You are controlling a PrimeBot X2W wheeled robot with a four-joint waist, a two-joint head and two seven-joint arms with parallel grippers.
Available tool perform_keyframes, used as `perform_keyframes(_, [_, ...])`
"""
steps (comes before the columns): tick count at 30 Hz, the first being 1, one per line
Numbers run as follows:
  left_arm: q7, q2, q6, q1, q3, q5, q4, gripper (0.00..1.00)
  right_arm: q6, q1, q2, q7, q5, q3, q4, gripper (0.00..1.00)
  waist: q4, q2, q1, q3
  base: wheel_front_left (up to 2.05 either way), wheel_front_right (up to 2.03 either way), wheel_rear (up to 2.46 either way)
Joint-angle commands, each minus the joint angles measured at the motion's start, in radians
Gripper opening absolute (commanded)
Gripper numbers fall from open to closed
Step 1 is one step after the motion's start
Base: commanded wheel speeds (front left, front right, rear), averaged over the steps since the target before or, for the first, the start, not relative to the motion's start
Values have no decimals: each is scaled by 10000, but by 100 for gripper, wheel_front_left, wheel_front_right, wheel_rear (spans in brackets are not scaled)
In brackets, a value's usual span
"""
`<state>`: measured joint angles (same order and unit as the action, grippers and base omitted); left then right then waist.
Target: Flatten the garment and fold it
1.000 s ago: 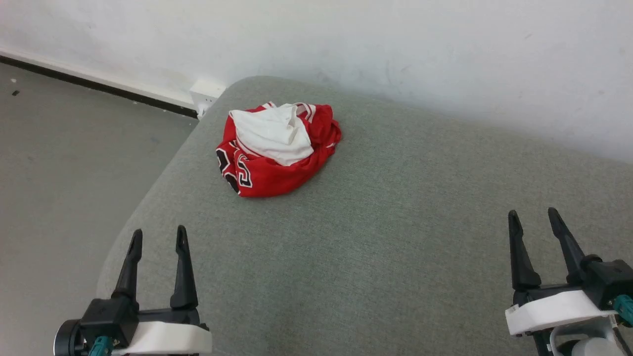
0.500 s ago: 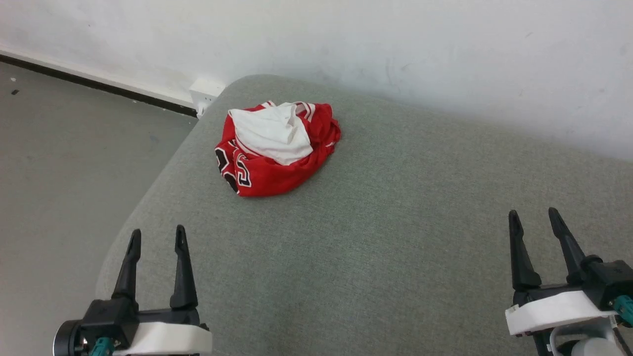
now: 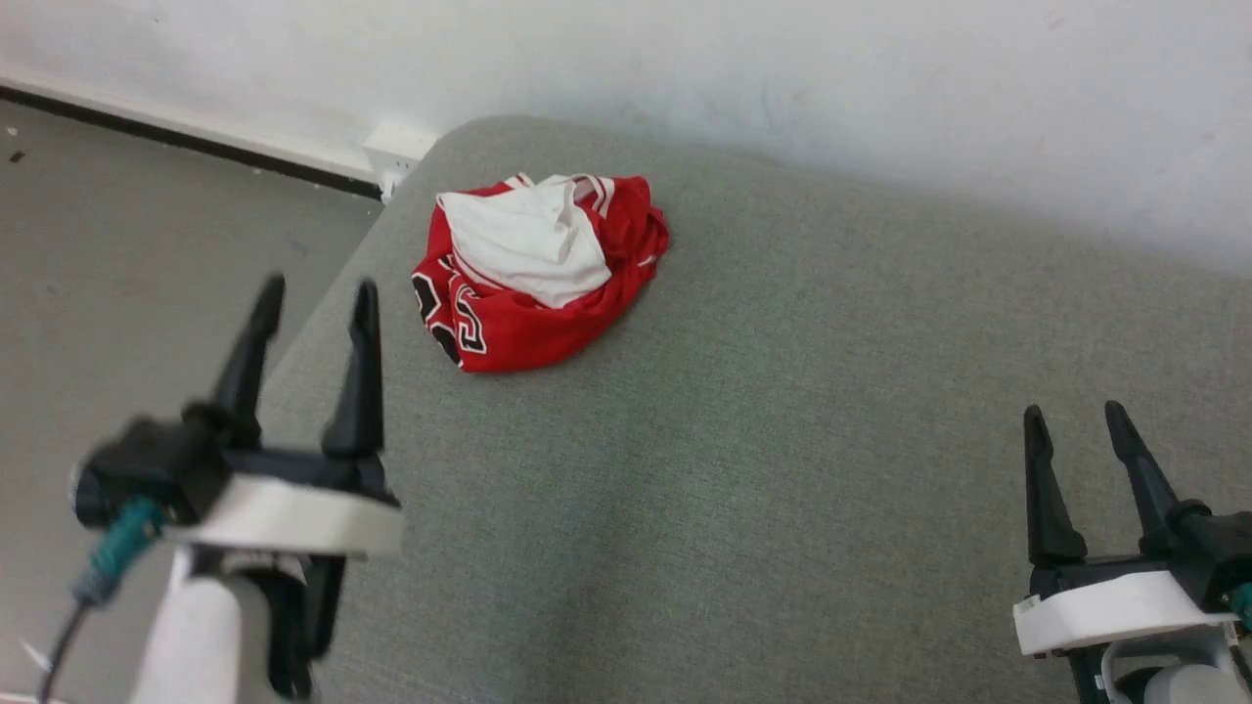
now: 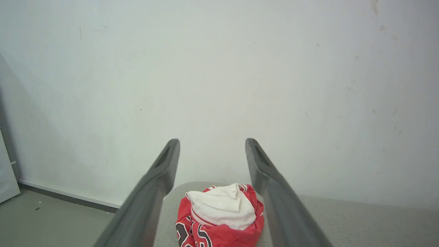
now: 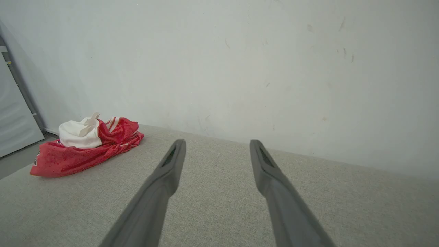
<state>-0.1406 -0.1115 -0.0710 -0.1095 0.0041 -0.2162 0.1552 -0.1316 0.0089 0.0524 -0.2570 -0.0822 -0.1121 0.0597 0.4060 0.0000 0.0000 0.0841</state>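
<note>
1. As far as I can judge, none of the task is done. The garment (image 3: 543, 284) is a crumpled heap, with white sleeve cloth bunched on top of the red body and dark lettering showing at its near-left edge. The flattening and every fold are left to do.
2. Nearest, at the right, the right gripper (image 3: 1073, 413) sits low over the grey cushion (image 3: 782, 469). Its fingers are spread and empty and point toward the far side. It is well apart from the heap, which lies far off to its left.
3. At the near left, the left gripper (image 3: 320, 286) appears lifted above the cushion's left edge. Its fingers are spread wide and hold nothing. They aim at the heap, and in the left wrist view the heap sits ahead between the two fingers, untouched. This looks like the start of a reach.
4. Farther on, the garment rests on the far-left part of the cushion, close to its rounded corner and left edge.
5. Beyond it stands the white wall (image 3: 831, 68), and the grey floor (image 3: 127, 225) lies to the left.
</note>
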Motion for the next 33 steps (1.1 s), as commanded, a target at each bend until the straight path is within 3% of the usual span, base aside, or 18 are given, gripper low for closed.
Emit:
perform_keyframes(1, [264, -291, -113, -533, -10, 1, 62, 100, 9, -16, -22, -47, 109, -44, -81, 100, 8, 0, 0, 304, 0, 0, 0])
perform_keyframes(8, [2016, -1292, -256, -3589, -154, 202, -674, 100, 9, -342, -22, -47, 636, -134, -407, 100, -131, 0, 0, 1279, 0, 0, 0])
perform_keyframes(12, [2741, -1538, -368, -5128, -181, -197, -1644, 100, 9, -630, -22, -47, 934, -77, -730, 100, -320, 0, 0, 1883, 0, 0, 0])
perform_keyframes(22, [4435, -2499, -582, -7165, -1136, -1416, -4334, 100, 9, -1188, -22, -47, 1641, 167, -1679, 100, -867, 0, 0, 3196, 0, 0, 0])
perform_keyframes(28, [6032, -3208, -593, -7756, -2514, -3575, -5155, 100, 9, -1209, -22, -47, 1945, 211, -2156, 100, -1225, 0, 0, 3873, 0, 0, 0])
perform_keyframes(33, [7053, -3752, -594, -8076, -2989, -4324, -6030, 100, 9, -1301, -22, -30, 2124, 218, -2439, 100, -1554, 0, 0, 4432, 0, 0, 0])
